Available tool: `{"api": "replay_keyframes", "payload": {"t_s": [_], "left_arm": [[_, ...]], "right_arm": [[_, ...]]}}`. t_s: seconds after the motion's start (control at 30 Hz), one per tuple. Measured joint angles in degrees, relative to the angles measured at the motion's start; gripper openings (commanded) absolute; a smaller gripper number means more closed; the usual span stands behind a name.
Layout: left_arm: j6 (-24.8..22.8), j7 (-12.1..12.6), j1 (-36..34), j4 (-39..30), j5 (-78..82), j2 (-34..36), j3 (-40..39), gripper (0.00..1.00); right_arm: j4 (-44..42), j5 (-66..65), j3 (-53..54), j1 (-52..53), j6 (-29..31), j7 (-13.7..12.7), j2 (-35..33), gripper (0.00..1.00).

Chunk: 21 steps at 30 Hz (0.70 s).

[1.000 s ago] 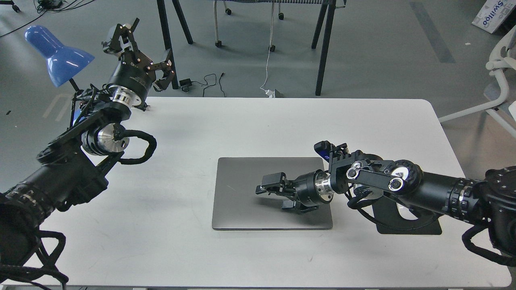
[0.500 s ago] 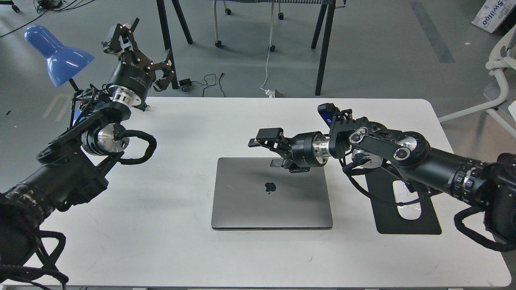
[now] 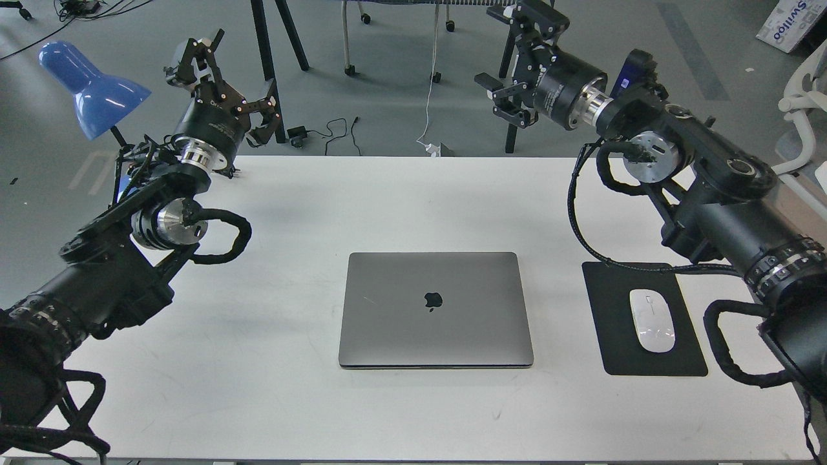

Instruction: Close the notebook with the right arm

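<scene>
Right hand (image 3: 510, 61) lifted off notebook (image 3: 436, 310) — fingers apart, empty; lid shut flat; left hand (image 3: 223, 74) spread too.

Bright, even overhead light; soft faint shadows on the white counter (image 3: 413, 194); sharp focus, slight edge distortion.

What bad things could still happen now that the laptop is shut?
Not much looks risky: the notebook lies flat and closed, and both grippers are raised away from it. One risk: the right arm's black cable droops close to the mouse pad, so it might snag or drag the white mouse if the arm swings. Another: the left gripper is near the blue lamp and could bump it.
</scene>
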Motion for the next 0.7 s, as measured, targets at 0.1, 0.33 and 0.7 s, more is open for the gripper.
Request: {"api": "replay_keyframes", "payload": {"t_s": [0.1,0.33,0.7], "left_arm": [[0.00,0.00,0.00,0.00,0.01,0.01,0.00,1.00],[0.00,0.00,0.00,0.00,0.02,0.01,-0.01,1.00],[0.00,0.00,0.03,0.00,0.02,0.01,-0.10,1.00]], "right_arm": [[0.12,3.67,5.92,-2.16,0.58,0.02,0.00,1.00],[1.41,16.72,9.55,-6.18,0.74,0.03,-0.41,1.00],[5.92,21.07,9.79,-12.79,0.74,0.10,-0.96,1.00]]}}
